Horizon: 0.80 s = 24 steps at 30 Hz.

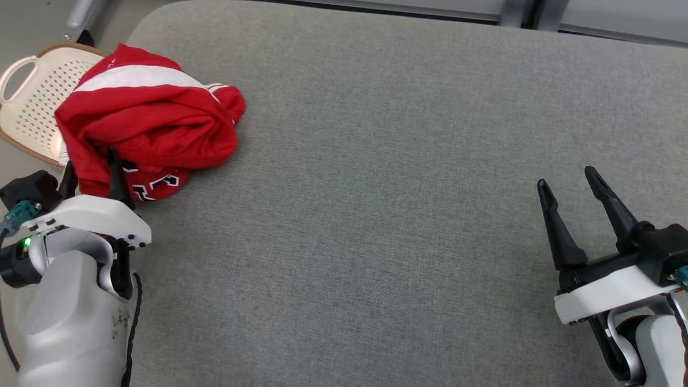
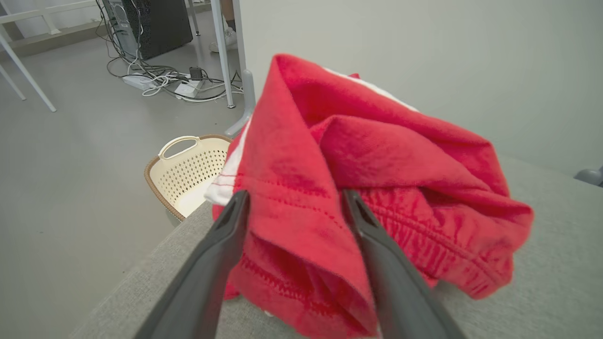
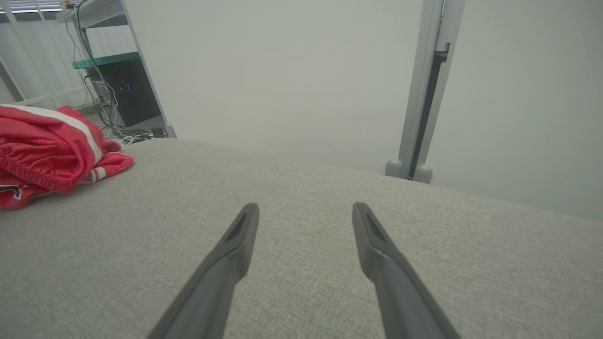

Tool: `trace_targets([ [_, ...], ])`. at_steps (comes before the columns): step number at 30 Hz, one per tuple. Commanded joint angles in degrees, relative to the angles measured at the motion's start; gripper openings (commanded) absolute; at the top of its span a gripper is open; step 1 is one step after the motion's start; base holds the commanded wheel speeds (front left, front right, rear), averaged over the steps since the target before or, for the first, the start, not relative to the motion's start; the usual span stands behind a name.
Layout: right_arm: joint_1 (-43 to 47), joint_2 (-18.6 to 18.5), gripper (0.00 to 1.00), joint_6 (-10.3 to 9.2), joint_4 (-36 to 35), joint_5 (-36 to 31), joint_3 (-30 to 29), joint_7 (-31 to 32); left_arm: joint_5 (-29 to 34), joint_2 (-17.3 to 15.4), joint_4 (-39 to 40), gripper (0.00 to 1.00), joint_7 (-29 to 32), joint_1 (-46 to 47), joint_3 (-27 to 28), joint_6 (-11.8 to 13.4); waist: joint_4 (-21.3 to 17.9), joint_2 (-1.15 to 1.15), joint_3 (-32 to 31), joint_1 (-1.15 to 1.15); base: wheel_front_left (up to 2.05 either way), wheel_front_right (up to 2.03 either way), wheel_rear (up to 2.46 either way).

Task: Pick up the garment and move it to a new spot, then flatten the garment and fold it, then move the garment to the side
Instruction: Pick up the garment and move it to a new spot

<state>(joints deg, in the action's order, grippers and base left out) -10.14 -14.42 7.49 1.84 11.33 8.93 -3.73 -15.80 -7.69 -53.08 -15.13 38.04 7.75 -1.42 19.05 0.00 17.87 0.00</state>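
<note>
The grey padded table (image 1: 387, 226) is taking up most of the head view. The garment (image 1: 150, 123), red knit with a white band and lettering, is lying bunched in a heap at ten o'clock, on the table's corner and overhanging the cream perforated basket (image 1: 29, 102) at nine o'clock.

The left gripper (image 2: 296, 195) is sitting at eight o'clock with its jaws spread wide, straddling a raised fold of the cloth and not pinching it. The right gripper (image 1: 566, 180) is waiting at four o'clock, jaws likewise spread and holding nothing, well apart from the heap.

Assessment: the cloth is looking light, soft and limp, so it is likely to be sagging and trailing when lifted, and layers may be slipping apart. The stitched hem (image 2: 282, 186) between the left jaws is offering the firmest purchase; a deep bite there, taking several layers, is appearing advisable.
</note>
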Motion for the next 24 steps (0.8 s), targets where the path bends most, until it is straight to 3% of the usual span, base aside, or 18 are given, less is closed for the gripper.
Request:
trace_targets([
  [1, -1.05, -0.47, 1.0, 0.0, -0.09, 0.41, -0.12, -0.27, -0.69, -0.68, -1.66, 1.0, -0.03, 2.01, 0.69, 0.33, -1.93, 0.0, 2.12, 0.0, 0.0, 0.0, 0.0],
  [2, -1.21, -0.41, 1.0, 0.0, -0.01, 0.44, -0.21, -0.34, -1.07, -1.27, -2.64, 0.67, -0.03, 2.85, 1.28, 0.27, -2.11, 0.0, 2.36, 0.0, 0.0, 0.0, 0.0],
  [3, -1.37, -0.37, 1.0, 0.0, 0.08, 0.5, -0.31, -0.51, -1.36, -1.79, -2.76, 0.0, -0.03, 3.37, 1.9, 0.13, -2.24, 0.0, 2.46, 0.0, 0.0, 0.0, 0.0],
  [8, -1.37, 0.37, 1.0, 0.0, 0.78, 0.53, -1.47, -1.41, -0.6, -1.93, 3.28, 0.0, -0.02, 1.32, 4.28, -0.23, -2.75, 0.0, 1.32, 0.0, 0.0, 0.0, 0.0],
  [14, -0.01, 1.9, 1.0, 0.0, 2.17, 0.44, -2.44, -2.95, 2.88, -0.01, 18.42, 0.0, -0.03, -6.01, 5.71, -0.91, -3.99, 0.0, -3.01, 0.0, 0.0, 0.0, 0.0],
  [20, 2.05, 3.79, 1.0, 0.0, 3.78, 0.67, -3.2, -4.3, 6.0, 2.95, 32.62, 0.0, -0.02, -16.88, 2.46, -2.19, -5.96, 0.0, -7.97, 0.0, 0.0, 0.0, 0.0],
  [24, 3.85, 4.94, 1.0, 0.0, 4.43, 0.63, -3.02, -4.71, 5.96, 4.18, 39.54, 0.0, 0.7, -24.97, -2.11, -1.72, -7.7, 0.0, -10.66, 0.0, 0.0, 0.0, 0.0],
])
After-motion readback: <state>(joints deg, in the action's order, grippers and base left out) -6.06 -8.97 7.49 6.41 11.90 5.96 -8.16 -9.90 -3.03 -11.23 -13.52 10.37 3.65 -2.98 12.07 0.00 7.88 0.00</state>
